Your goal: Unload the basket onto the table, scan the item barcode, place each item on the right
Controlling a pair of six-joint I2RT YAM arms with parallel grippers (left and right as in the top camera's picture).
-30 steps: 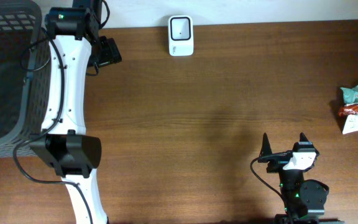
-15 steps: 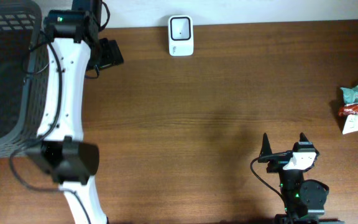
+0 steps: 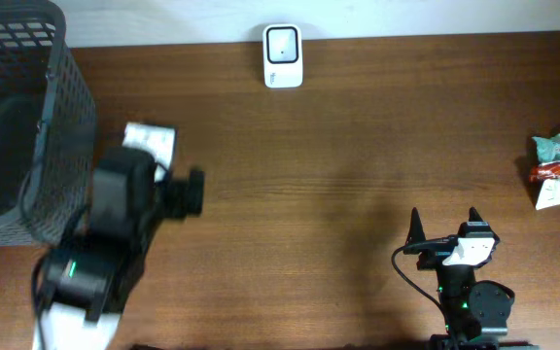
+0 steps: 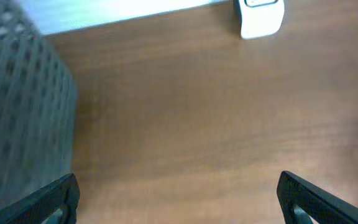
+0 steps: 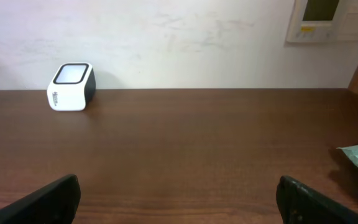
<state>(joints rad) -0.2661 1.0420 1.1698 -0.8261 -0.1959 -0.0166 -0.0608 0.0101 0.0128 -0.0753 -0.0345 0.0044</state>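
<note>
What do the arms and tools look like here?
Left arm: white link, black joint housing, green light, black cable. Right arm: black base with green light, black cable, white wrist piece, and a right tool with black pointed fingers.

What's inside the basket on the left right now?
Only dark mesh walls and a shadowed bottom show inside the basket; no item visible. Its left part runs out of frame, and the left arm covers its near corner.

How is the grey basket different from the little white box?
The basket is dark grey with holes all over; the white box is smooth with a dark-framed window on top. The basket is far bigger than the box. The basket stands at the table's left end, the box at its far edge. Both are boxy.
</note>
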